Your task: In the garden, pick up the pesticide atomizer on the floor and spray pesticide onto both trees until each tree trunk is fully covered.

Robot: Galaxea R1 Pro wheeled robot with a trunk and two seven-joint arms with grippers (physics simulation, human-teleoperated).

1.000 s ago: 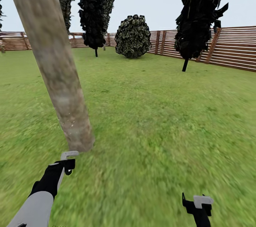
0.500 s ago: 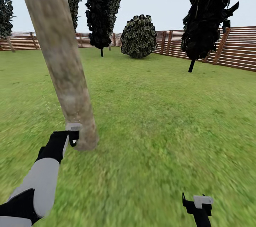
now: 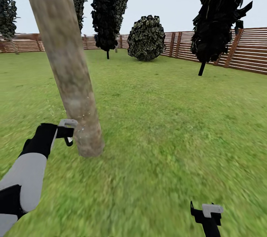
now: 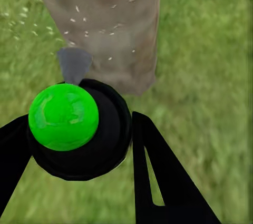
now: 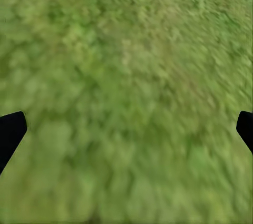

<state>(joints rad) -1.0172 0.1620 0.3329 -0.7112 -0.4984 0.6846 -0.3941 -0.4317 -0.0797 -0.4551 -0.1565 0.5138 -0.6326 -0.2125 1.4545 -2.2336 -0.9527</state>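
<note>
Head view: left gripper (image 3: 68,133) just beside the thick pale grey-tan trunk (image 3: 66,66) near its base, aimed for spraying. Left wrist view: fingers pinch a black atomizer with green ball top (image 4: 64,117); white pesticide specks (image 4: 79,23) on bark (coverage partial, I'd judge). Right wrist view: right gripper (image 5: 126,129) spread wide, idle over grass (image 5: 126,76).

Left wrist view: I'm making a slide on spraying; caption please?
Left gripper holds the green-capped atomizer at the tree trunk, white pesticide specks around it.
</note>
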